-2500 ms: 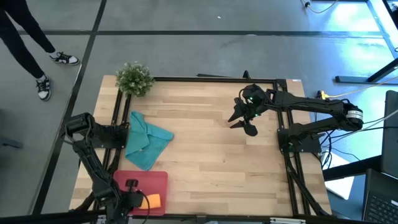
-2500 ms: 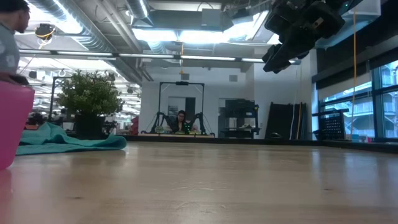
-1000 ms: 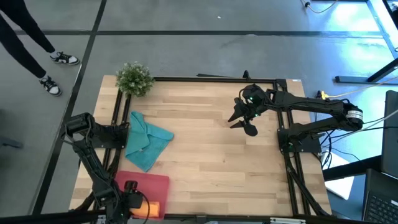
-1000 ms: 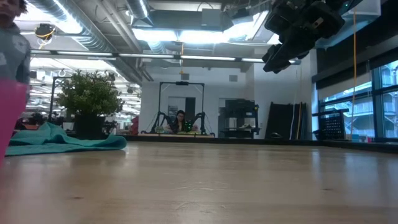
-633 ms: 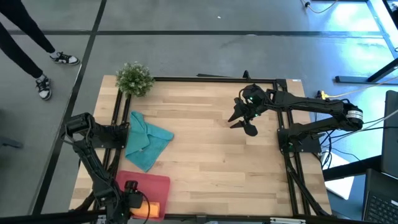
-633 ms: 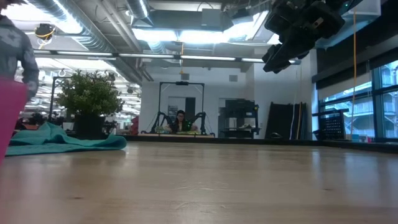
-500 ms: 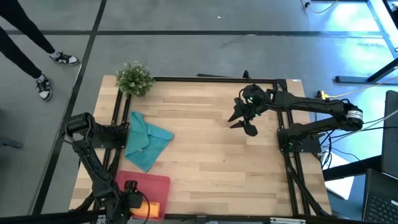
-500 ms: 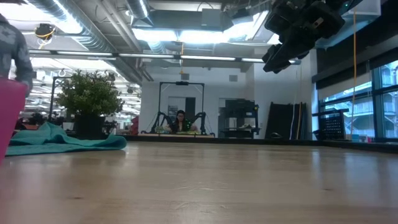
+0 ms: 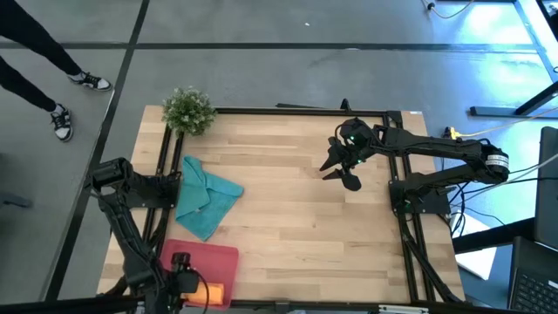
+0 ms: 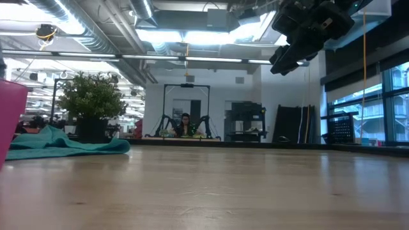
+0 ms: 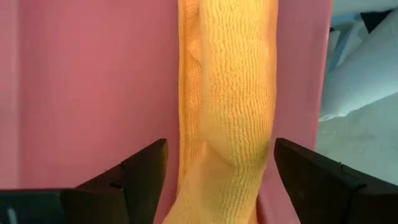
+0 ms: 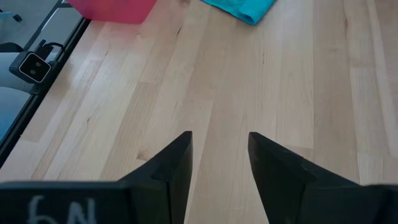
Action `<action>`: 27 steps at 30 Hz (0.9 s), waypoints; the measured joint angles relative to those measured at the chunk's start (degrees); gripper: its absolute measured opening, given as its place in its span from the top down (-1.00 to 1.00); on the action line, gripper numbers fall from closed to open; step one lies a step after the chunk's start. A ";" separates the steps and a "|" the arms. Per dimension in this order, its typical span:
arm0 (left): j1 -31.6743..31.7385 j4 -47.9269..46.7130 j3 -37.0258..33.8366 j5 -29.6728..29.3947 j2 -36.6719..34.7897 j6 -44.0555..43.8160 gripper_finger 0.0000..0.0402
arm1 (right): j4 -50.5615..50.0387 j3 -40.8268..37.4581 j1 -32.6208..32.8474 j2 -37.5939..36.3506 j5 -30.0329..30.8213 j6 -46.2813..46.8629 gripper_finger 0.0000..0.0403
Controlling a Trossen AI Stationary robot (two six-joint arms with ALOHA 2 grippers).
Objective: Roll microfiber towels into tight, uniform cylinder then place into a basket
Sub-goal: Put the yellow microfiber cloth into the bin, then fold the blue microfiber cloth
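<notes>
Pale wood planks make up your worktop (image 9: 296,218), framed by dark rails and standing on a grey floor. From the high view, your left tool (image 9: 193,286) sits at the near left corner of the worktop, over the pink-red basket (image 9: 222,259), with the rolled orange towel (image 9: 210,291) lying in the basket at the tool's tip. The teal towel (image 9: 205,199) lies crumpled and unrolled on the worktop between the basket and the small potted plant (image 9: 188,109) at the far left corner. Your right tool (image 9: 342,171) hangs above the right half of the worktop, well apart from both towels. A person's legs and shoes (image 9: 61,122) show on the floor beyond the left edge.

From the low view, the basket's wall (image 10: 11,118) shows at the left edge, with the teal towel (image 10: 67,144) lying flat beyond it in front of the plant (image 10: 92,102). Your right tool (image 10: 291,57) hangs high at the upper right.

From the left wrist view, the orange towel (image 11: 227,106) lies as a roll on the basket floor (image 11: 93,87); your tool's fingers (image 11: 140,177) stand spread on either side of it, released.

From the right wrist view, your right tool's fingers (image 12: 171,165) stand parted over bare wood, grasping nothing, with the basket (image 12: 115,9) and the teal towel (image 12: 245,9) well beyond them.
</notes>
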 joint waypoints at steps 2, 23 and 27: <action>-0.02 -1.96 0.93 -0.22 0.00 -1.67 -0.40 | 0.00 0.00 0.01 0.00 0.00 0.00 0.22; 6.99 -25.15 6.31 -10.94 0.00 -14.44 -0.40 | 0.00 0.00 0.01 0.00 0.00 0.00 0.22; 9.93 -30.97 6.25 -10.83 -0.12 -14.38 -0.40 | 0.00 0.00 0.01 0.00 0.00 0.00 0.22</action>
